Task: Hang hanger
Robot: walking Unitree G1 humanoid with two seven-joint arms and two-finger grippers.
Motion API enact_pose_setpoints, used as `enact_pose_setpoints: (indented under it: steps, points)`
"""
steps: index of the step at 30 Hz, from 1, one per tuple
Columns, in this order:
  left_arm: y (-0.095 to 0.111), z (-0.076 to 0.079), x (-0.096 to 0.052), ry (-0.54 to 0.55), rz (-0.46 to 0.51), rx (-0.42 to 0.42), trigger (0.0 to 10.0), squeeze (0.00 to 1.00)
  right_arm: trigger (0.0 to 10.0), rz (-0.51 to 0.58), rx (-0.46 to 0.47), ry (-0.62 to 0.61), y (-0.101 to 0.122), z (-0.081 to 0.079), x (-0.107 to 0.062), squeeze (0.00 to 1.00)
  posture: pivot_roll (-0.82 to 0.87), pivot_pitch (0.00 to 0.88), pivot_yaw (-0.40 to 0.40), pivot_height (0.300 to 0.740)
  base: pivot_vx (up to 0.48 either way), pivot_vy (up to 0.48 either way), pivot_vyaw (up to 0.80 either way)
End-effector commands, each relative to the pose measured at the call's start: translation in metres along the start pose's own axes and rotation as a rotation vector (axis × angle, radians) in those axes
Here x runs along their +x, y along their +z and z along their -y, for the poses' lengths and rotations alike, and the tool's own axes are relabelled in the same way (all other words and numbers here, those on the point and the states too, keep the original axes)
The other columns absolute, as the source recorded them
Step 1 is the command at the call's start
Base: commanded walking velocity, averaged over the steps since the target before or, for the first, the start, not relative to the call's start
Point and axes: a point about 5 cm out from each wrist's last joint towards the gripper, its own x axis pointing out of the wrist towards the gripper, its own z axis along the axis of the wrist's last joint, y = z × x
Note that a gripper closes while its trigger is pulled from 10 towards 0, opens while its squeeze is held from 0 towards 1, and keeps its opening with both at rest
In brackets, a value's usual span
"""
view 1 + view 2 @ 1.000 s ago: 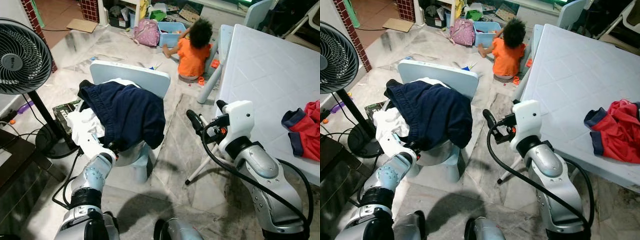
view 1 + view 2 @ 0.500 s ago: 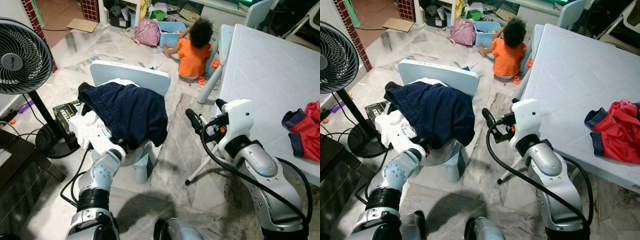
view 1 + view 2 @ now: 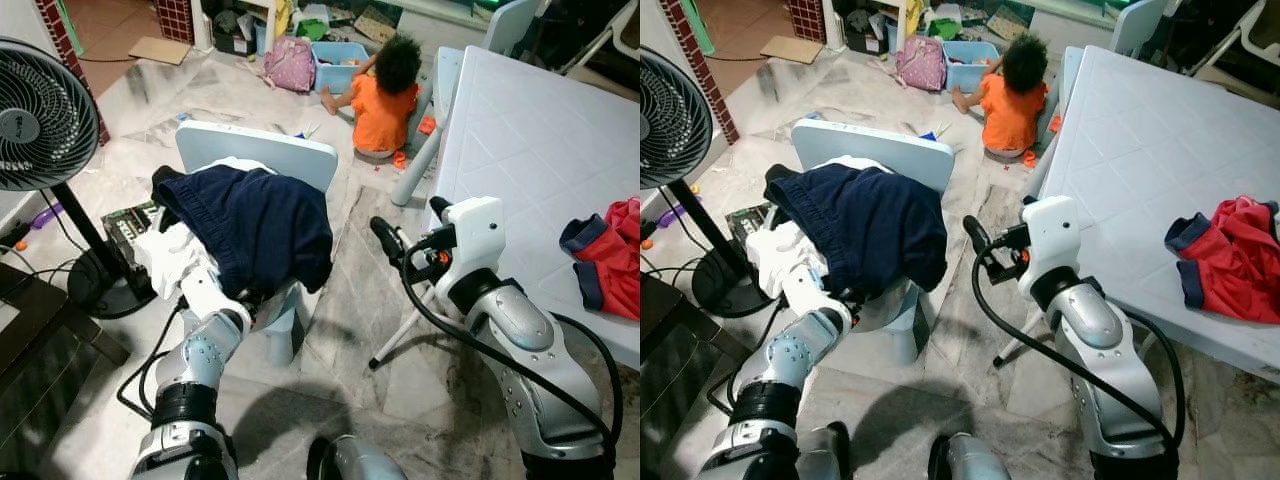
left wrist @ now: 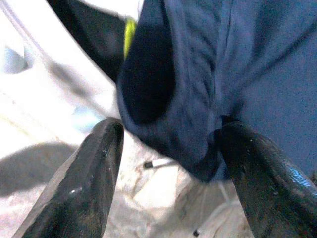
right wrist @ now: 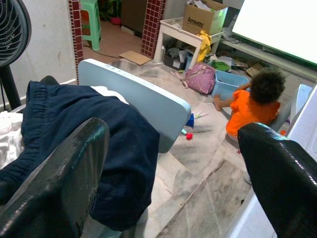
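Chair-side, left tool (image 4: pixel 168 148) has reached navy shorts (image 3: pixel 262 225).

A pale blue chair (image 3: pixel 262 153) carries navy shorts (image 3: pixel 262 222) over white cloth (image 3: pixel 165 252). The white bench (image 3: pixel 530 130) holds a red garment (image 3: pixel 605 255) — near its edge.

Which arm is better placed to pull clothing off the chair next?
The left. Its pincer is open right at the navy shorts' hem on the light blue chair; the right pincer hovers open beside the chair, farther away.
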Motion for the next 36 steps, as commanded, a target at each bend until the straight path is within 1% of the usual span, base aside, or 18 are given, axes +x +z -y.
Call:
enact_pose_setpoints:
  steps: [1, 3, 5, 8, 9, 10, 11, 12, 14, 15, 17, 24, 27, 29, 30, 32, 34, 36]
  points:
    - [0.006, 0.001, 0.003, -0.009, 0.039, 0.009, 0.0, 0.0, 10.0, 0.001, -0.009, -0.004, 0.0, 0.002, -0.001, 0.0, -0.13, 0.131, -0.164, 0.74, 0.0, 0.0, 0.0]
    - [0.009, 0.001, 0.004, -0.01, 0.051, 0.013, 0.0, 0.0, 10.0, 0.003, -0.009, -0.003, 0.001, 0.002, -0.001, 0.0, -0.13, 0.129, -0.165, 0.74, 0.0, 0.0, 0.0]
    - [0.012, 0.007, 0.005, -0.031, 0.049, 0.004, 1.1, 0.0, 10.0, 0.003, -0.011, -0.003, 0.001, 0.003, -0.001, 0.0, -0.13, 0.129, -0.165, 0.74, 0.0, 0.0, 0.0]
    - [0.012, 0.008, 0.005, -0.034, 0.047, 0.004, 1.4, 0.0, 10.0, 0.003, -0.012, -0.004, 0.001, 0.003, -0.001, 0.0, -0.13, 0.129, -0.165, 0.74, 0.0, 0.0, 0.0]
    - [0.009, 0.01, 0.006, -0.042, 0.034, 0.011, 4.5, 0.0, 10.0, 0.003, -0.012, -0.004, 0.001, 0.003, 0.0, 0.0, -0.13, 0.128, -0.162, 0.74, 0.0, 0.0, 0.0]
    - [0.007, 0.01, 0.006, -0.045, 0.028, 0.015, 4.5, 0.0, 10.0, 0.003, -0.013, -0.004, 0.001, 0.003, 0.0, 0.0, -0.13, 0.128, -0.161, 0.74, 0.0, 0.0, 0.0]
    - [0.006, 0.01, 0.007, -0.046, 0.022, 0.019, 5.1, 0.0, 10.0, 0.004, -0.013, -0.003, 0.001, 0.003, 0.0, 0.0, -0.13, 0.129, -0.161, 0.74, 0.0, 0.0, 0.0]
    - [0.004, 0.009, 0.008, -0.05, 0.016, 0.025, 10.0, 0.0, 10.0, 0.004, -0.013, -0.003, 0.001, 0.002, 0.001, 0.0, -0.13, 0.129, -0.161, 0.74, 0.0, 0.0, 0.0]
    - [0.003, 0.009, 0.009, -0.05, 0.016, 0.025, 10.0, 0.0, 10.0, 0.004, -0.013, -0.003, 0.001, 0.002, 0.001, 0.0, -0.13, 0.129, -0.161, 0.74, 0.0, 0.0, 0.0]
    - [0.004, 0.007, 0.009, -0.039, 0.022, 0.027, 6.4, 0.0, 10.0, 0.004, -0.014, -0.004, 0.001, 0.003, 0.001, 0.0, -0.13, 0.127, -0.159, 0.74, 0.0, 0.0, 0.0]
    - [0.005, 0.005, 0.009, -0.023, 0.033, 0.038, 0.0, 0.0, 10.0, 0.004, -0.015, -0.007, 0.001, 0.003, 0.0, 0.0, -0.13, 0.127, -0.157, 0.74, 0.0, 0.0, 0.0]
    - [0.014, -0.007, 0.005, 0.038, 0.085, 0.071, 0.0, 0.0, 10.0, 0.005, -0.014, -0.012, 0.0, 0.004, 0.001, 0.0, -0.12, 0.127, -0.155, 0.74, 0.0, 0.0, 0.0]
    - [0.02, -0.021, 0.002, 0.088, 0.123, 0.091, 0.0, 0.0, 10.0, 0.008, -0.009, -0.009, -0.001, 0.003, 0.003, 0.0, -0.11, 0.126, -0.155, 0.74, 0.0, 0.0, 0.0]
    - [0.022, -0.025, 0.001, 0.108, 0.135, 0.102, 0.0, 0.0, 10.0, 0.008, -0.008, -0.008, -0.001, 0.003, 0.004, 0.0, -0.11, 0.124, -0.155, 0.74, 0.0, 0.0, 0.0]
    - [0.028, -0.032, -0.001, 0.145, 0.169, 0.135, 0.0, 0.0, 10.0, 0.01, -0.007, -0.008, -0.001, 0.003, 0.004, 0.0, -0.11, 0.123, -0.155, 0.74, 0.0, 0.0, 0.0]
    - [0.033, -0.036, -0.003, 0.174, 0.204, 0.187, 0.0, 0.0, 10.0, 0.011, -0.007, -0.007, -0.001, 0.003, 0.005, 0.0, -0.11, 0.123, -0.155, 0.74, 0.0, 0.0, 0.0]
    - [0.046, -0.037, -0.007, 0.206, 0.278, 0.334, 0.0, 0.0, 10.0, 0.013, -0.006, -0.008, -0.001, 0.003, 0.005, 0.0, -0.11, 0.12, -0.153, 0.74, 0.0, 0.0, 0.0]
    - [0.052, -0.035, -0.009, 0.213, 0.302, 0.379, 0.0, 0.0, 10.0, 0.014, -0.004, -0.01, -0.001, 0.003, 0.006, 0.0, -0.1, 0.119, -0.152, 0.74, 0.0, 0.0, 0.0]
